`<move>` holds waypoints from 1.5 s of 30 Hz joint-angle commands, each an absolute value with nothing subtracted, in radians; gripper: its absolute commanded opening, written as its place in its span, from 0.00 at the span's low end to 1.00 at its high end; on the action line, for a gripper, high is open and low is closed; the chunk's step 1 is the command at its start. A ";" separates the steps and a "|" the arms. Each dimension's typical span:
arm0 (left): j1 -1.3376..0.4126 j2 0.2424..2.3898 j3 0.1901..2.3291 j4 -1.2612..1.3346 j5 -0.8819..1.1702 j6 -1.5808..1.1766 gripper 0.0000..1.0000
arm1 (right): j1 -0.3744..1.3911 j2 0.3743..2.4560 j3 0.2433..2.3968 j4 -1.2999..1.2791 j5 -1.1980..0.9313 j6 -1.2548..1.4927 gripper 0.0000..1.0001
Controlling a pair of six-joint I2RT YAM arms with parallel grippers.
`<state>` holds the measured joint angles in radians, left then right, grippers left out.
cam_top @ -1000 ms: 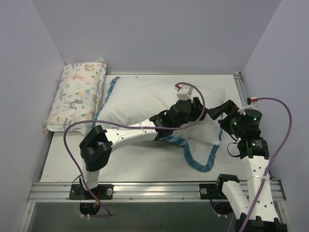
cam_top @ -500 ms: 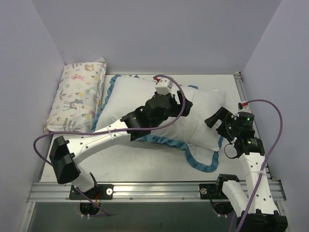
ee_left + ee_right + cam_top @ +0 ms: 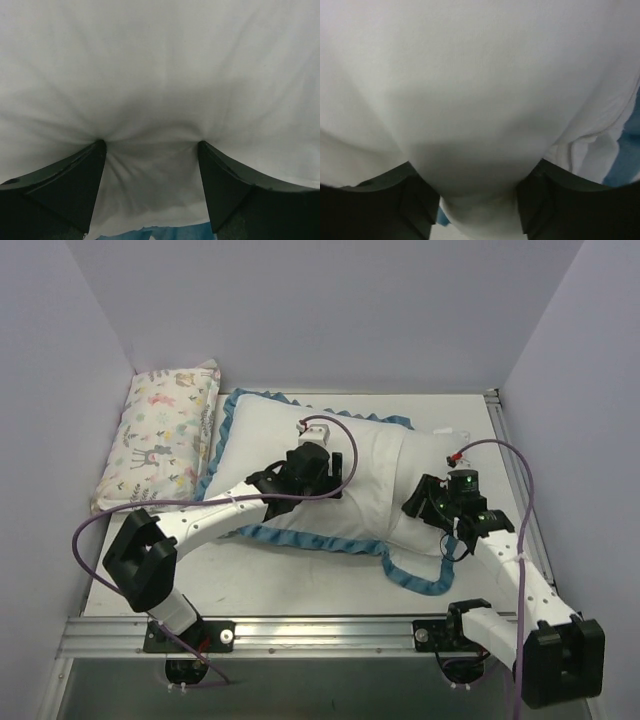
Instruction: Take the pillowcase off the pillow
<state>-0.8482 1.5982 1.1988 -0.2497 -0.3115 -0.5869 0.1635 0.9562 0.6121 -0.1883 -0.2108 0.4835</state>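
- Evidently, our left gripper [image 3: 150, 144], spread wide, pressed the white-faced, blue-ruffled fabric pillowcase [image 3: 270, 425].
- Our right gripper [image 3: 475, 175], likewise open, needed to pin the plump white pillow [image 3: 432, 452].

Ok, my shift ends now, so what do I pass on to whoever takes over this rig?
Left gripper: open, fingers pressed into white fabric mid-bundle.
Right gripper: open, white fabric bulging between its fingers, at the bundle's right end.
Pillowcase: mid-table, white face up, blue trim along the left, far and near edges. The pillow cannot be told from it, white on white.
Done: nothing visibly separated.
Left: grip the case and pull it off the pillow.
Animal-print pillow sits far left, apart.
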 commanded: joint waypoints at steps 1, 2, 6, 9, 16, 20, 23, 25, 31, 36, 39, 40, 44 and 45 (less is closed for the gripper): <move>-0.848 1.592 1.184 -0.248 -0.259 -0.566 0.82 | 0.173 1.051 0.617 -0.106 -0.158 0.497 0.45; -0.835 1.586 1.181 -0.261 -0.276 -0.561 0.78 | 0.173 1.075 0.629 -0.124 -0.134 0.499 0.23; -0.769 1.539 1.160 -0.324 -0.298 -0.555 0.46 | 0.170 1.088 0.719 -0.204 -0.068 0.476 0.00; -0.721 1.505 1.140 -0.356 -0.296 -0.546 0.11 | 0.164 1.063 0.787 -0.265 -0.003 0.469 0.00; -0.563 1.422 1.147 -0.448 -0.359 -0.518 0.00 | 0.054 1.062 0.933 -0.356 0.009 0.482 0.00; -0.454 1.376 1.167 -0.479 -0.371 -0.496 0.00 | -0.032 1.065 1.018 -0.382 -0.035 0.494 0.00; -0.385 1.355 1.184 -0.497 -0.403 -0.482 0.00 | -0.052 1.071 1.055 -0.405 -0.032 0.492 0.00; -0.339 1.338 1.167 -0.502 -0.400 -0.485 0.00 | -0.077 1.063 1.071 -0.411 -0.040 0.492 0.00; -0.291 1.335 1.103 -0.445 -0.235 -0.509 0.00 | -0.103 1.058 1.091 -0.414 -0.110 0.503 0.00; -0.438 1.231 1.023 -0.365 -0.153 -0.526 0.73 | -0.020 1.057 1.132 -0.428 -0.080 0.497 0.00; -0.514 1.148 0.979 -0.402 -0.182 -0.560 0.82 | -0.006 1.063 1.146 -0.440 -0.068 0.485 0.00; -0.534 1.126 0.959 -0.413 -0.204 -0.578 0.83 | -0.006 1.063 1.146 -0.443 -0.063 0.483 0.00; -0.566 1.019 0.835 -0.492 -0.364 -0.673 0.84 | -0.006 1.060 1.166 -0.449 -0.058 0.474 0.00; -0.565 0.978 0.807 -0.517 -0.389 -0.692 0.84 | -0.006 1.063 1.172 -0.449 -0.058 0.474 0.00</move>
<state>-0.5621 1.0389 0.8688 -0.4168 -0.2276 -0.6186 -0.0002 1.0790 1.1000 -0.5030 -0.1318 0.4877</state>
